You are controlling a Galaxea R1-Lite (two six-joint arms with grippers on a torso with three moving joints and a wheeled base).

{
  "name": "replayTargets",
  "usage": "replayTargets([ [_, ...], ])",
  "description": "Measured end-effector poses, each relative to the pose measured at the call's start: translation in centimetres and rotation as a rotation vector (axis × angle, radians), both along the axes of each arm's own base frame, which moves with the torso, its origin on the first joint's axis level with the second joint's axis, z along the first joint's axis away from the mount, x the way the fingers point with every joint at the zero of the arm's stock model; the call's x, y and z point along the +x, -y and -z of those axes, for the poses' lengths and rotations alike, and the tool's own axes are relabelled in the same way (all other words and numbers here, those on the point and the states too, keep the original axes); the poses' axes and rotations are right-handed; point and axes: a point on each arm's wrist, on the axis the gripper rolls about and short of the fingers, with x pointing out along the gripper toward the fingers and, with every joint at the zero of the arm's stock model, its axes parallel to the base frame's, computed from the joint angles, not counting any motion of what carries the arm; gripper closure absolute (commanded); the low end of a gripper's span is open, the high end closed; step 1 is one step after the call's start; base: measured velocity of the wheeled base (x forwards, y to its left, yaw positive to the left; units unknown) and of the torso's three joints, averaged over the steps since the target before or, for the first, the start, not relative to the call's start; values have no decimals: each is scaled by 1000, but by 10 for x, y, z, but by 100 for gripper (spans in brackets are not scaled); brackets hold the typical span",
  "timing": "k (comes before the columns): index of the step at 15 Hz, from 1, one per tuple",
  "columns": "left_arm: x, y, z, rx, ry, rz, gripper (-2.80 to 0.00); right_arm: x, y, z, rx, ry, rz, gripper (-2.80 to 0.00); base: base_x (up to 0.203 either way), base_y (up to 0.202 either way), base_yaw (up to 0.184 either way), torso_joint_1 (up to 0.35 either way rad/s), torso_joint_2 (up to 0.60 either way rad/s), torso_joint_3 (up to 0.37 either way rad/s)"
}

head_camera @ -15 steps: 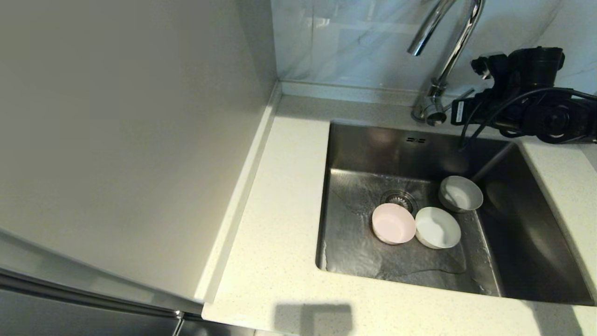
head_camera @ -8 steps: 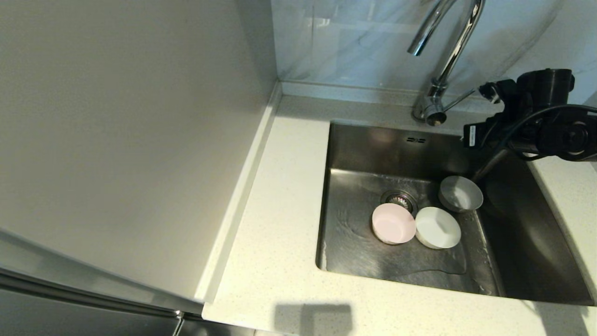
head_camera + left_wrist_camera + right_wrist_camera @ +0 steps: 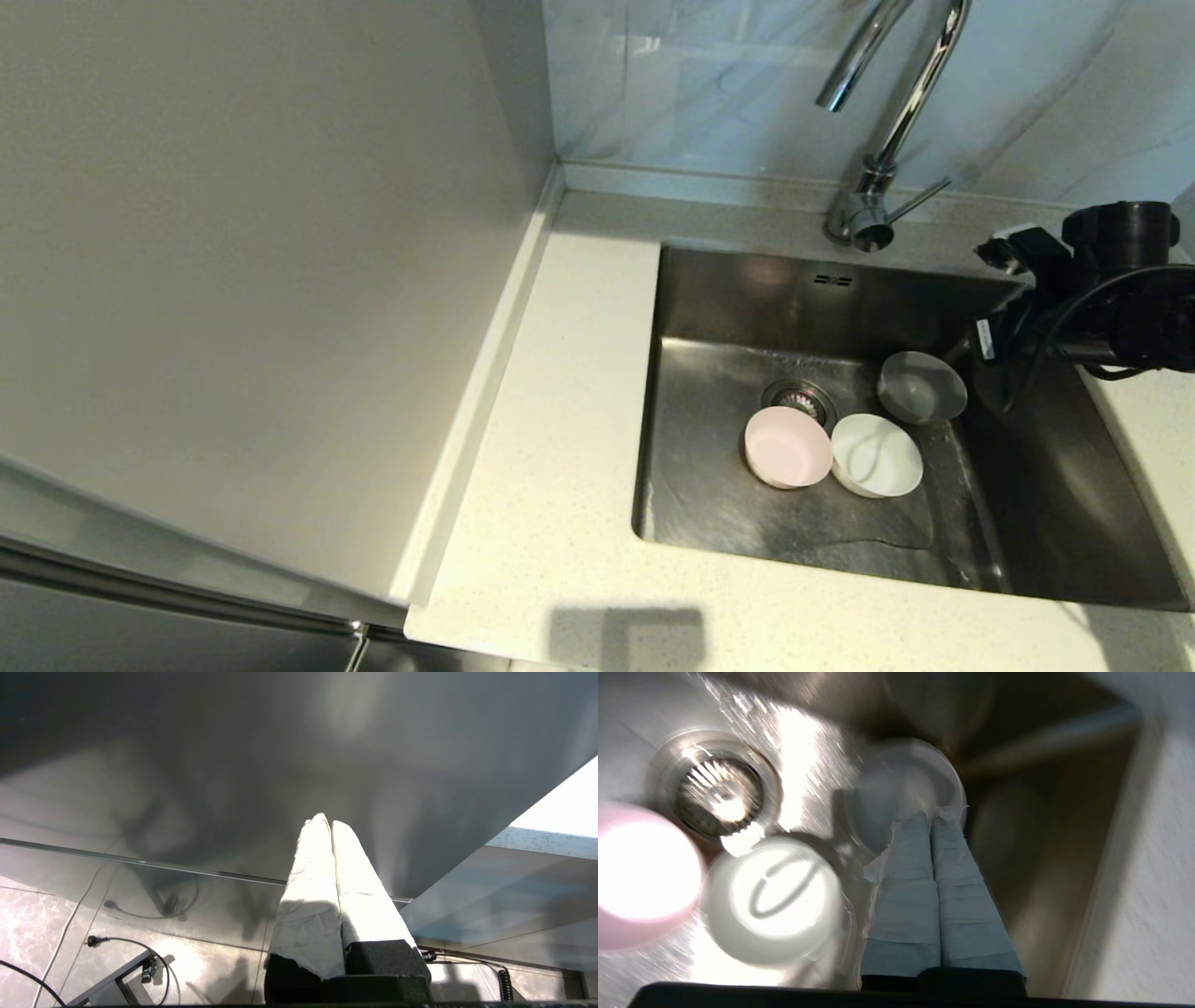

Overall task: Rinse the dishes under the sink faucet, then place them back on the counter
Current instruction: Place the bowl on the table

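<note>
Wall panel (image 3: 252, 280): on your far left you have the plain beige panel, standing along the raised side rim of the worktop.
Left gripper (image 3: 325, 820): your left arm is parked below counter level and shows only in its own wrist view; its two white-wrapped fingers (image 3: 308, 896) are pressed together with nothing between them, over a tiled floor (image 3: 56, 933) with cables.
Counter (image 3: 560, 420): you see the off-white speckled top wrapping the left and front of the basin, with no dish on it.
Sink (image 3: 719, 308): the deep steel basin sits right of centre, its floor wet and streaked, two overflow slots in the back wall.
Drain (image 3: 799, 399): the round strainer lies just behind the pink bowl.
Pink bowl (image 3: 787, 446): you have it on the basin floor, tilted, touching the white one.
White bowl (image 3: 876, 455): it rests just right of the pink bowl, also inside the basin.
Faucet (image 3: 896, 103): the chrome gooseneck rises behind the back rim, its thin lever pointing right; no stream is visible from the spout.
Grey bowl (image 3: 920, 386): it lies nearest the back right of the basin floor, close behind the white bowl.
Right gripper (image 3: 934, 813): your right arm reaches in over the basin's right edge; in the wrist view its wrapped fingers (image 3: 906, 896) lie close together, tips over the grey bowl, holding nothing.
</note>
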Motion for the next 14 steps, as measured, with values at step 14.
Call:
replayTargets([
  [14, 0, 0, 0, 0, 0, 1, 0, 25, -1, 54, 34, -173, -11, -280, 0, 0, 0, 0, 0, 0],
])
